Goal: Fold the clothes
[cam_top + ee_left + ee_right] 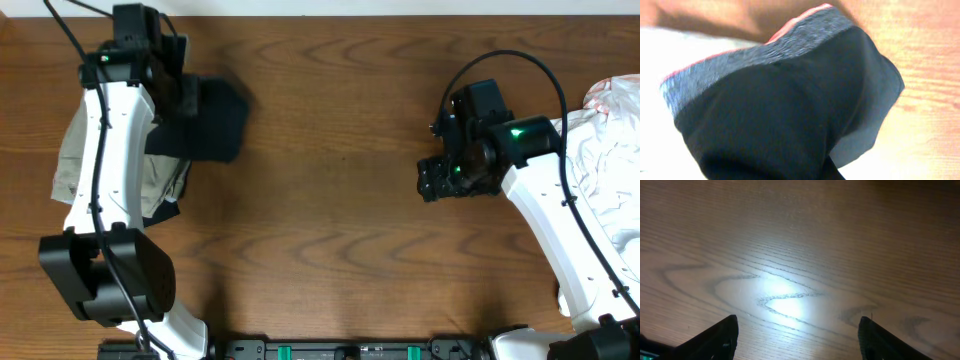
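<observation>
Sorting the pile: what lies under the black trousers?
Mostly wooden table under the black trousers; khaki-grey garment meets their left edge, but the left arm hides any overlap.

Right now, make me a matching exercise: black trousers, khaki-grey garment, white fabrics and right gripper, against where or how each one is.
1 black trousers
2 khaki-grey garment
3 white fabrics
4 right gripper

A heaped at the table's right edge
B open over bare wood
C partly under the left arm
D far left, grey waistband showing

Pairs: 1-D, 2-C, 3-A, 4-B
</observation>
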